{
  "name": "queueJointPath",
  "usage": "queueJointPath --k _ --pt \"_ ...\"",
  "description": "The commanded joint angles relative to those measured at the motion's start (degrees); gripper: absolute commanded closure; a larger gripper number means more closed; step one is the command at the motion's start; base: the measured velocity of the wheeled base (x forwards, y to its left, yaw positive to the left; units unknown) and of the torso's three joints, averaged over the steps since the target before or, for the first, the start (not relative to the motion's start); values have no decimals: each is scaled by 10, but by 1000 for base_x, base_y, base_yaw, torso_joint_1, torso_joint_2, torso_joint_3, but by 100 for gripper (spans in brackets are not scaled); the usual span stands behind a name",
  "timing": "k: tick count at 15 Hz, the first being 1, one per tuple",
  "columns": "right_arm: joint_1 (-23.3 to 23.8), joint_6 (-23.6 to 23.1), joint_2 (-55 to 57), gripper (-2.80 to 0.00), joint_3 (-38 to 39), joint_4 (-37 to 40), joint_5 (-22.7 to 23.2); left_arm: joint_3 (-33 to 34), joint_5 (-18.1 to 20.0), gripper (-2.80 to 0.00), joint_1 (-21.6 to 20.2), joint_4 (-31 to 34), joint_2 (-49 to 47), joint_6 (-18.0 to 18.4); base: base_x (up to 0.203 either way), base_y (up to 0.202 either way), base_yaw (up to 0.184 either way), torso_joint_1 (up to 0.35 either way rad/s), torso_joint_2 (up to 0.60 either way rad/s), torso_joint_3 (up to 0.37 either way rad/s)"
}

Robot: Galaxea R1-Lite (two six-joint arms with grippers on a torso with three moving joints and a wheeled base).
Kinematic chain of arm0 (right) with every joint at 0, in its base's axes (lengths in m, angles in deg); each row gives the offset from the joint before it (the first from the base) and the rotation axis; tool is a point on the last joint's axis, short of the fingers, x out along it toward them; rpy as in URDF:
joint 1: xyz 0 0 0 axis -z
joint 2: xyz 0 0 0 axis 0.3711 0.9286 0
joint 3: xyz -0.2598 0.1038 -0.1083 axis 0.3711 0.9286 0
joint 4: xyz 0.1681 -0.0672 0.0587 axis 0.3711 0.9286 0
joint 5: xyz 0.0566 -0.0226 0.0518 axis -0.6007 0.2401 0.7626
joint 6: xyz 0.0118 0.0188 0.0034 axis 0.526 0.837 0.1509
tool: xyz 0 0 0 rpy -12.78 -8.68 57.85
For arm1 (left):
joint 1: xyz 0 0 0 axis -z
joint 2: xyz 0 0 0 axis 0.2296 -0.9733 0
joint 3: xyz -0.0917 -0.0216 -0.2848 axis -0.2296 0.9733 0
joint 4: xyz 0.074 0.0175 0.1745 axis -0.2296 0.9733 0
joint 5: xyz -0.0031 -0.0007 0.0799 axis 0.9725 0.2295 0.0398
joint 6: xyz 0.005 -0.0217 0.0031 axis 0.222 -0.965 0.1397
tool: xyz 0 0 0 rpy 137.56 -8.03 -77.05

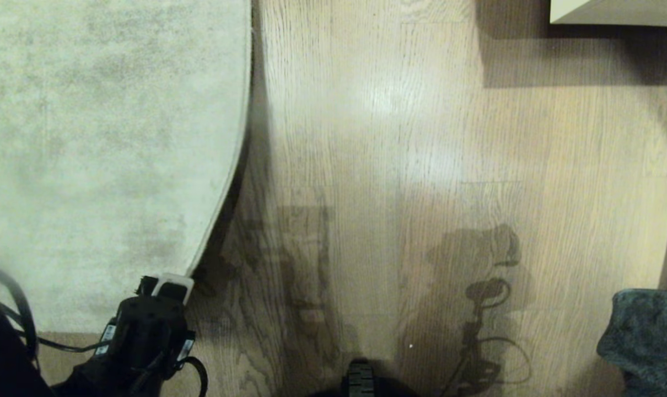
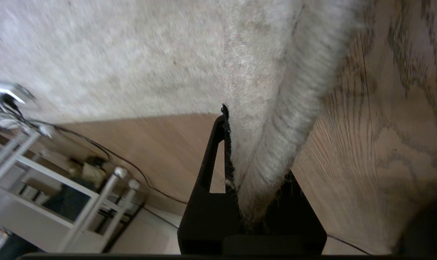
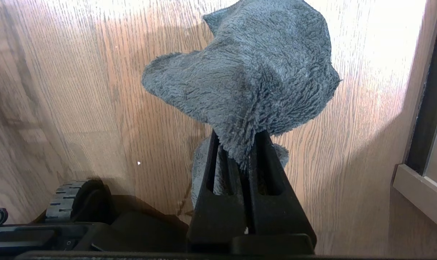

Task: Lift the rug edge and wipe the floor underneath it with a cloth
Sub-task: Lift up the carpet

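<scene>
Beige-grey pile: the rug (image 2: 269, 119) corner is pinched between the jaws of the left gripper (image 2: 240, 169), its bound edge curling up off the floor (image 1: 421, 165).
Risk: the thin corner could be pulled out of the pinch if it is raised fast, since only the tip is caught.
Cloth: the dark grey-teal fuzzy cloth (image 3: 247, 83) is clamped in the right gripper (image 3: 240, 151), well apart from the lifted edge, draped and lumpy.
Underside: not yet exposed enough for wiping, as judged.
</scene>
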Motion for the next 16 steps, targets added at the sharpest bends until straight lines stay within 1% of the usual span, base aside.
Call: queueJointPath --k 1,3,4,6,10,15,16 --pt "0 0 1 0 0 0 0 7 -2 0 -1 -1 -11 -22 0 0 0 0 0 0" --pt "0 0 1 0 0 0 0 11 -2 0 -2 -2 -12 -45 0 0 0 0 0 0" --pt "0 0 1 0 0 0 0 12 -3 0 -2 -4 -9 -49 0 0 0 0 0 0" --pt "0 0 1 0 0 0 0 19 -3 0 -2 -5 6 -50 0 0 0 0 0 0" --pt "0 0 1 0 0 0 0 32 3 0 -1 -3 72 -49 0 0 0 0 0 0" --pt "0 0 1 0 0 0 0 46 52 0 -5 -5 137 -49 0 0 0 0 0 0" --pt "0 0 1 0 0 0 0 48 65 0 -11 -5 147 -49 0 0 0 0 0 0"
